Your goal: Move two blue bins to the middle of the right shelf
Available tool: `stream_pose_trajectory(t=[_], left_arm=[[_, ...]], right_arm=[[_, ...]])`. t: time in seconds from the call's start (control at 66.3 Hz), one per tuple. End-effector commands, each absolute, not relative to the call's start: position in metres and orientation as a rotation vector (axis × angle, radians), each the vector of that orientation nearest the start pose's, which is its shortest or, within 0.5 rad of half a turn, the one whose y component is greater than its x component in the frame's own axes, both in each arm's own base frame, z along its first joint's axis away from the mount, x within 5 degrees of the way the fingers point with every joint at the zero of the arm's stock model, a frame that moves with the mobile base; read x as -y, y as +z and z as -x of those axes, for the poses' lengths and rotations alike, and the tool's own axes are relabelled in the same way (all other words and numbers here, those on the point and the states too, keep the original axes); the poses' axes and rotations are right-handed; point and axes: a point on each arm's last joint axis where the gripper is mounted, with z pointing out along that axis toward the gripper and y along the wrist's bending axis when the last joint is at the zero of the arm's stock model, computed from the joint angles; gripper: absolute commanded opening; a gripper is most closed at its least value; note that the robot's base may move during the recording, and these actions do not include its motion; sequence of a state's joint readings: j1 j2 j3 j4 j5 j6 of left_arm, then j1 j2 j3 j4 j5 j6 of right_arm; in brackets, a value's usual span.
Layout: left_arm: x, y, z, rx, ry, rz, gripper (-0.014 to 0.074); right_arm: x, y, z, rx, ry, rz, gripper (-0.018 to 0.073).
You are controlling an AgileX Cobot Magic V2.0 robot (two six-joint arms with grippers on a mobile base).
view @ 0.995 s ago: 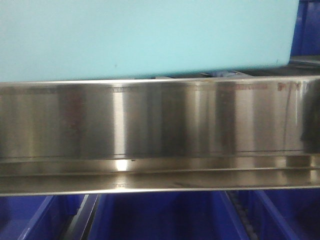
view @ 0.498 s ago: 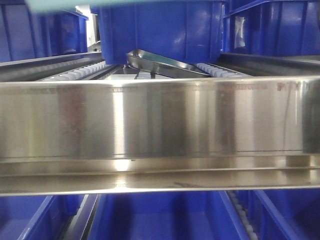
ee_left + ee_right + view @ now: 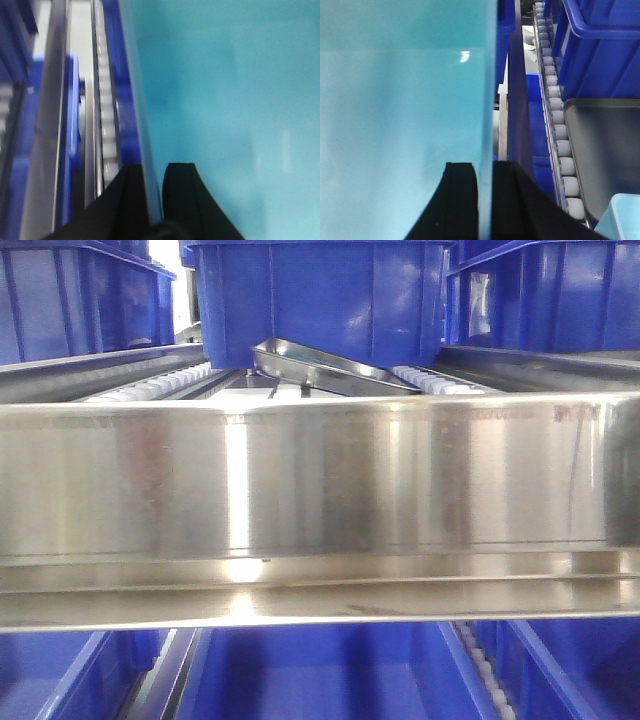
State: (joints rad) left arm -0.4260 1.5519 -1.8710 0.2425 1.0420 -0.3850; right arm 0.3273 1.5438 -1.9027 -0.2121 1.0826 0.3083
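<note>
Two grippers: the left gripper [image 3: 154,175] and the right gripper [image 3: 483,169] are each closed down to a narrow slot over a thin wall of the light-blue bin [image 3: 225,100], one black finger on each face.
Bin position: it fills 12 to 5 o'clock of the left wrist view and 8 to 12 o'clock of the right wrist view. It is absent from the front view, so it is probably carried between the arms outside that frame.
Slip risk: both holds are thin pinches on smooth plastic. If the arms drift apart or one tilts, the wall could slide out and the bin drop.
Rail risk: the steel rail [image 3: 320,480] spans the shelf front. A bin brought in too low would likely catch on it.
Lane risk: dark-blue bins [image 3: 320,300] stand at 12 o'clock, with a steel tray [image 3: 330,370] lying tilted in front of them. A bin pushed in here could ram or ride up on the tray.
Roller risk: the roller track [image 3: 555,120] may let a released bin roll on.
Hidden: the bin's floor, far walls and contents. Finger contact is blurred in the left wrist view.
Unclear: the pale corner [image 3: 620,217] at 5 o'clock may be a second bin, but I cannot tell. Which shelf level this is cannot be made out either.
</note>
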Motion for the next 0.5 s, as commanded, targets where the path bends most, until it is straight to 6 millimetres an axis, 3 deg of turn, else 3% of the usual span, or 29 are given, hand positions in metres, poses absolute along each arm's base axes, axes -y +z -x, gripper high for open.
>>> stream_pose_trajectory(t=[0.0,0.287,0.483], left_arm=[[0.119,0.494,-0.304,-2.046,-0.216,-0.049,-0.0111],[0.116,0.500,-0.300,-2.047,-0.211,-0.028,-0.0111],[0.107,0.518,-0.286,-1.959,-0.194,-0.027,-0.0111]], right_arm=[[-0.090,0.494,-0.305,-2.108,0.142,0.041,-0.0163],[-0.090,0.494,-0.305,-2.109,0.142,0.041,-0.0163],[-0.090,0.497,-0.307,-2.069,0.149,0.046,-0.0163]])
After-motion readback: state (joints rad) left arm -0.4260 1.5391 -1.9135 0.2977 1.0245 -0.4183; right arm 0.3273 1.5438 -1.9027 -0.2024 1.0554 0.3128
